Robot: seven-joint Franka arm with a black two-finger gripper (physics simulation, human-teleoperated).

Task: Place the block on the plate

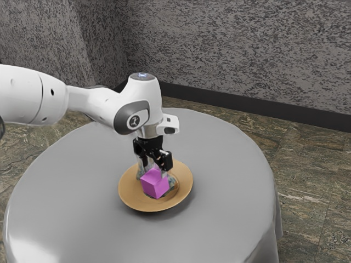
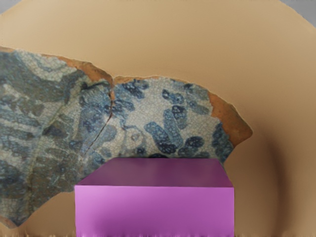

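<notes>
Where the round tan plate (image 1: 129,195) sits on the round table with its grey cloth (image 1: 230,175), the black two-finger gripper (image 1: 153,172) points down over it. Just below is the purple block (image 1: 156,185), within the plate's rim, beside a blue-and-white patterned ceramic shard (image 2: 173,118) with rough orange-brown edges. I cannot tell how far open the gripper is, whether it grips the block, or whether the block touches the plate.

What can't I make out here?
- Underside of the purple block: exterior view, hidden by its sides; contact with the plate unclear.
- Part of the block: wrist view, cut off by lower edge.
- Part of the blue-patterned patch: exterior view, behind the block.
- Base of the arm: exterior view, cut off by left edge.
</notes>
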